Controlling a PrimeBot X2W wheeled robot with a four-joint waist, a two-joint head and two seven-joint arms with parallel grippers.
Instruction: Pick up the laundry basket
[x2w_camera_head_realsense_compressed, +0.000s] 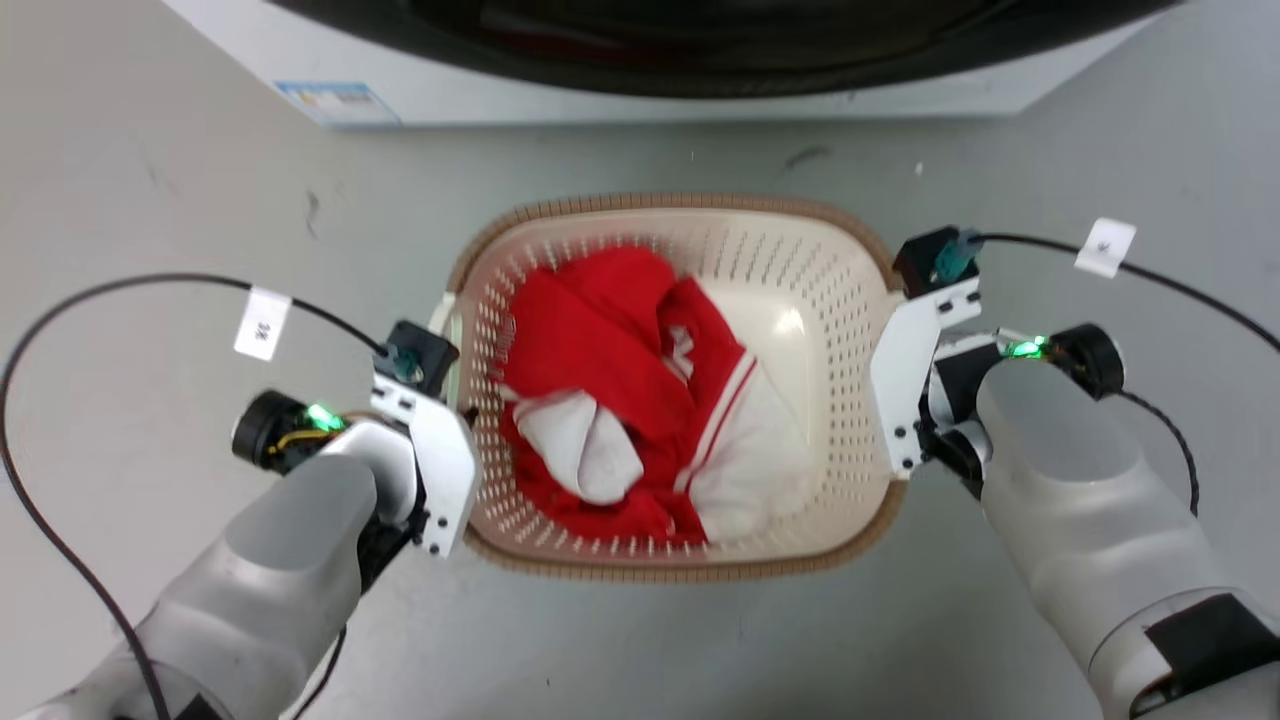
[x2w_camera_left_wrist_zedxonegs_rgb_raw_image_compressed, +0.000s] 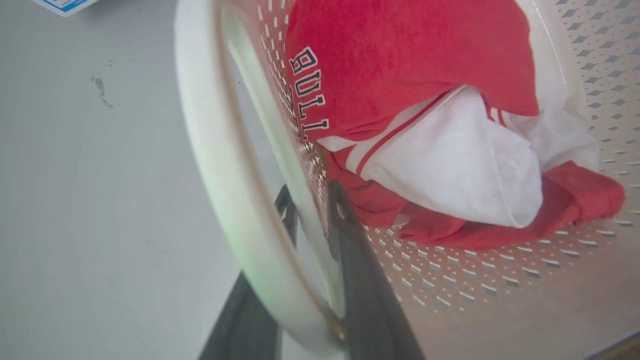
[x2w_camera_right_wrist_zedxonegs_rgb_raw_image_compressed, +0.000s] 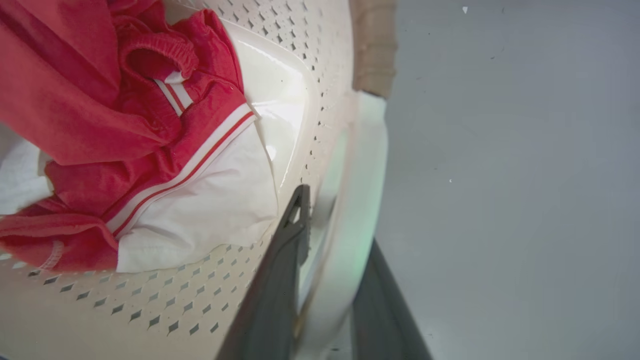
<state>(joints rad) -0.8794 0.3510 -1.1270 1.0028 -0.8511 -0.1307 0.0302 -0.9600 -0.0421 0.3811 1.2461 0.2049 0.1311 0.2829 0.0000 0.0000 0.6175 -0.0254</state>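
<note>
The left claw (x2w_camera_left_wrist_zedxonegs_rgb_raw_image_compressed: 311, 200) straddles the left handle (x2w_camera_left_wrist_zedxonegs_rgb_raw_image_compressed: 220, 165) of the laundry basket (x2w_camera_head_realsense_compressed: 690, 572), with one dark finger through the loop against the perforated wall and the other on the outer side. The right claw (x2w_camera_right_wrist_zedxonegs_rgb_raw_image_compressed: 336, 220) sits likewise across the right handle (x2w_camera_right_wrist_zedxonegs_rgb_raw_image_compressed: 367, 165). Each claw is clenched on its handle. Whether the basket between them is touching the grey floor (x2w_camera_head_realsense_compressed: 150, 250) or held off it, I cannot tell. Red-and-white clothes (x2w_camera_head_realsense_compressed: 620, 400) are heaped toward its left half, and the washing machine (x2w_camera_head_realsense_compressed: 640, 95) is just beyond its far rim. The step in hand looks like part of lifting the basket by both handles, whether or not it has left the floor. To do it well, both claws should keep biting firmly and go up together and level. The load lies toward the basket's left, so a lagging arm could tilt it or let a smooth handle slide out.
</note>
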